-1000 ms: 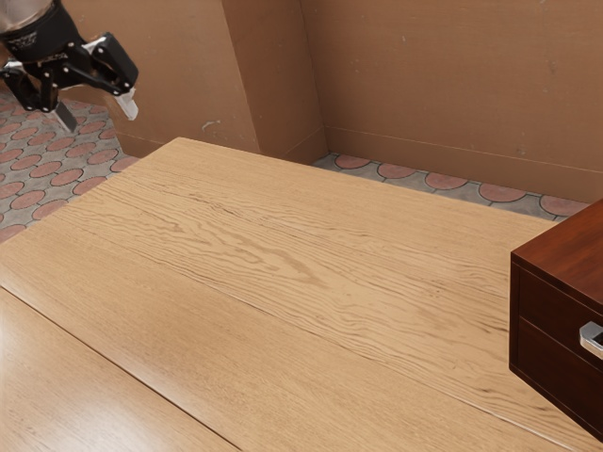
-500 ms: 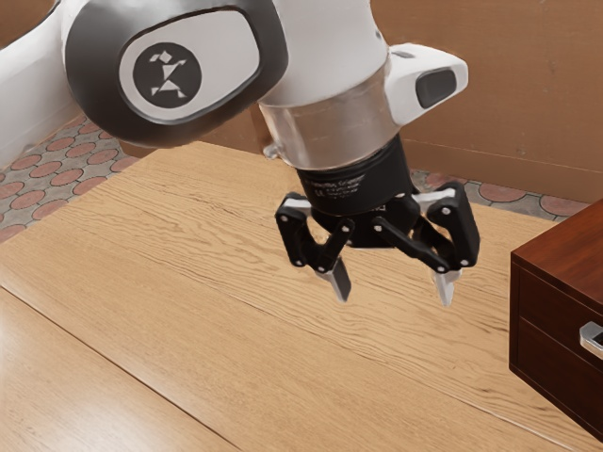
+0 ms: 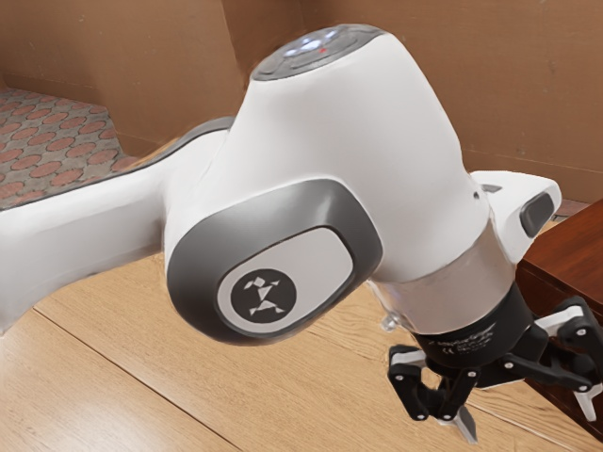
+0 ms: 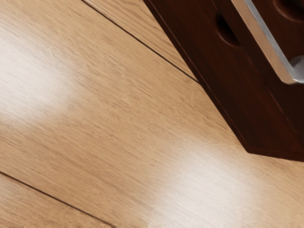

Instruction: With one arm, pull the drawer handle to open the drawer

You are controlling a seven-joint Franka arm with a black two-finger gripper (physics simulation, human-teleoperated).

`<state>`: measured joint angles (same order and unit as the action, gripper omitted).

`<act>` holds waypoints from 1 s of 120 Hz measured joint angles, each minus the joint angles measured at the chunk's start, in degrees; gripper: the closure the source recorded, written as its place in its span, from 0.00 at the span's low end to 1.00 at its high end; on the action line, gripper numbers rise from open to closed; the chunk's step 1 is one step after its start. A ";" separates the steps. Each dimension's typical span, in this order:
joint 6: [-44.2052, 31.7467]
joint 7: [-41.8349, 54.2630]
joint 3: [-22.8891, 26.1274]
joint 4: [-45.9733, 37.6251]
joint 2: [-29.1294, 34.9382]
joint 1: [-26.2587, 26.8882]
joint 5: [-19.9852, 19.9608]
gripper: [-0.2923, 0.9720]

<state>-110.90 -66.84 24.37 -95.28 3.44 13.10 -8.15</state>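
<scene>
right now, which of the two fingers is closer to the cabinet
The finger on the exterior view's right: it shows right in front of the dark cabinet, while the other finger hangs over bare table.

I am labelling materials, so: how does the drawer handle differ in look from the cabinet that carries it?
The handle is pale, shiny metal; the cabinet is dark reddish-brown wood. The handle is a slim bar; the cabinet is a broad box standing on the table. Both have straight edges.
</scene>
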 joint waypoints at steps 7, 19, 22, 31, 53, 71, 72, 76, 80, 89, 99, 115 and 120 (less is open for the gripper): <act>-2.32 -1.20 0.04 0.03 -1.41 0.42 0.03 0.25; -5.48 -3.02 -0.18 0.21 -3.33 0.65 0.05 0.25; -6.26 -3.43 -0.25 0.25 -3.93 0.72 0.06 0.25; -8.34 -4.57 -1.15 0.31 -5.35 1.38 0.09 0.25; -11.83 -6.75 -2.91 0.75 -7.48 -1.34 0.72 0.25; -14.24 -8.12 -2.85 0.76 -8.56 -2.01 1.10 0.25; -14.34 -8.19 -2.85 0.77 -8.68 -1.90 1.11 0.25; -14.71 -8.45 -2.84 0.81 -9.15 -1.45 1.14 0.25; -15.17 -8.69 -2.84 0.83 -9.51 -1.11 1.18 0.25; -16.10 -9.19 -2.84 0.83 -10.30 -0.90 1.20 0.25; -16.95 -9.69 -2.84 1.07 -11.38 -0.90 1.20 0.25; -18.33 -10.37 -2.84 1.20 -12.47 -0.85 1.22 0.25; -18.66 -10.55 -2.84 1.20 -12.55 -0.85 1.22 0.25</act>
<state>-129.56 -77.39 21.53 -94.07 -9.11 12.26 -6.94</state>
